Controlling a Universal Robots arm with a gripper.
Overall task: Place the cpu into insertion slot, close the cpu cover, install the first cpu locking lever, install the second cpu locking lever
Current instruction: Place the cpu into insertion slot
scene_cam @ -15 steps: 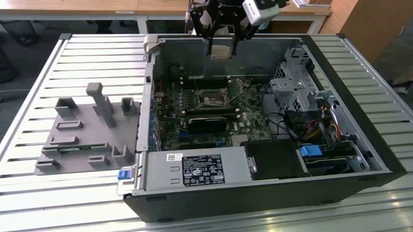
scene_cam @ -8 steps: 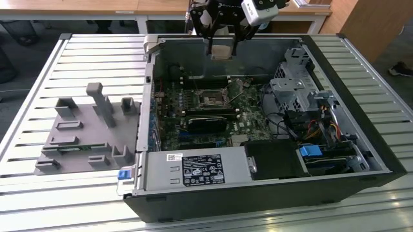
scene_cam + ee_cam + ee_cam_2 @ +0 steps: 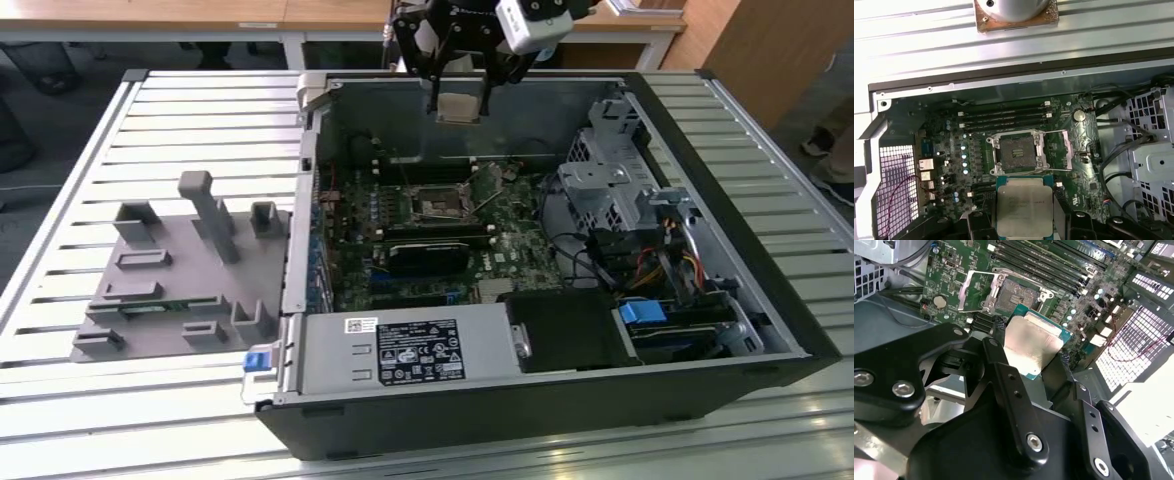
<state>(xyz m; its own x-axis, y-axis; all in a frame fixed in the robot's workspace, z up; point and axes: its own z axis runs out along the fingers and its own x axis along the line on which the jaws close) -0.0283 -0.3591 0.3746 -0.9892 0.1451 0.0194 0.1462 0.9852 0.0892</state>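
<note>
One cpu (image 3: 1024, 207) | gripped edge-to-edge by the pincer (image 3: 1030, 347), closed on it | held aloft over the motherboard (image 3: 949, 165), apart from the bare insertion slot (image 3: 1018, 154).

The pincer (image 3: 1032, 342) is matte black, built of flat linked bars with round silver screws (image 3: 1034, 441) at the joints. Its fingers (image 3: 1004, 375) have ribbed tips. A white camera (image 3: 534, 22) rides the wrist.

Silvery-grey cpu (image 3: 1024, 206) w/ teal edge, dark insertion slot (image 3: 1018, 154), green motherboard (image 3: 944, 127), black jaws.
</note>
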